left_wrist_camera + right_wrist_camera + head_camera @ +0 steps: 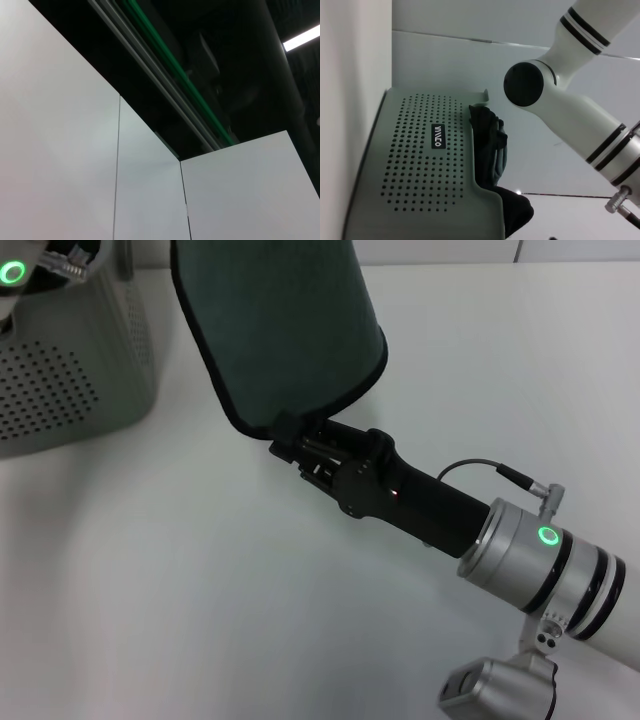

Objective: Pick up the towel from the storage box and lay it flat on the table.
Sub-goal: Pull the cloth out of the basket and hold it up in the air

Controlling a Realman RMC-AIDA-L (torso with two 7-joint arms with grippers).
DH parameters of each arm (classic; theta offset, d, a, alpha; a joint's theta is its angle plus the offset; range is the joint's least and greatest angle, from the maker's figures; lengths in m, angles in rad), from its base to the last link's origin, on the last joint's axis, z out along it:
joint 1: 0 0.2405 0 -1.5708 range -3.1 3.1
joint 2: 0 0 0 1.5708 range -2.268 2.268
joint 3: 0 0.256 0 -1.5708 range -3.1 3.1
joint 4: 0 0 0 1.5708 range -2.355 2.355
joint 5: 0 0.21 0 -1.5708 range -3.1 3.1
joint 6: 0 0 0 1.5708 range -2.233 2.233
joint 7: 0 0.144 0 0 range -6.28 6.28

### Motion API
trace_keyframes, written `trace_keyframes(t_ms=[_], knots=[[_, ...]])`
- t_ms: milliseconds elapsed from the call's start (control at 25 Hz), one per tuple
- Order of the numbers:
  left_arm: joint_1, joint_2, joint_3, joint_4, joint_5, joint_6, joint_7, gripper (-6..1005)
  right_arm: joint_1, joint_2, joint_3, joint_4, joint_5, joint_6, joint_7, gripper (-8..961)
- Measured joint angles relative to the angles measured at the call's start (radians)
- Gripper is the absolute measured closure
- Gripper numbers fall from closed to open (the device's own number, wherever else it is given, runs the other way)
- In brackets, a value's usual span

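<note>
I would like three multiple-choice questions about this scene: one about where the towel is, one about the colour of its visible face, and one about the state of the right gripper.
1. Where is the towel?
A. Lying flat on the table
B. Held up above the table by the left gripper
C. Folded inside the storage box

2. Which colour is the towel face seen in the head view?
A. Dark grey-green
B. Bright red
C. White

3. What is the state of the right gripper?
A. Fully open and away from the towel
B. Shut on the storage box rim
C. Half open at the towel's black edge

Answers:
1 B: the cloth hangs from the left gripper over the white table, to the right of the storage box.
2 A: the whole visible face is dark grey-green with black edging.
3 C: the fingers are still closing on the towel's lower edge.
</note>
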State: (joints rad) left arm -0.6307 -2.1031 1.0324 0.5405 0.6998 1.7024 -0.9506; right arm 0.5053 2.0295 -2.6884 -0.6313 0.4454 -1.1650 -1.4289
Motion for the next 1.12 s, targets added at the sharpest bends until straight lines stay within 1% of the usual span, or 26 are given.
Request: trace_keyframes(t_ms=[200, 360, 800, 1120], knots=[[0.001, 0.0, 0.007, -0.001, 0.001, 0.002, -0.004, 968, 0.0, 0.0, 0.003, 0.0, 0.002, -0.002, -0.024, 664], [0.002, 0.001, 0.023, -0.001, 0.0, 0.003, -0.005, 968, 0.0, 0.0, 0.01, -0.002, 0.001, -0.005, -0.037, 676], [0.012, 0.0, 0.025, 0.0, -0.013, 0.008, -0.007, 966, 0.011, 0.0, 0.002, -0.011, -0.014, -0.033, -0.053, 682], [0.022, 0.0, 0.026, 0.002, -0.013, 0.01, -0.009, 964, 0.013, 0.0, -0.001, -0.027, -0.031, -0.029, -0.053, 685]])
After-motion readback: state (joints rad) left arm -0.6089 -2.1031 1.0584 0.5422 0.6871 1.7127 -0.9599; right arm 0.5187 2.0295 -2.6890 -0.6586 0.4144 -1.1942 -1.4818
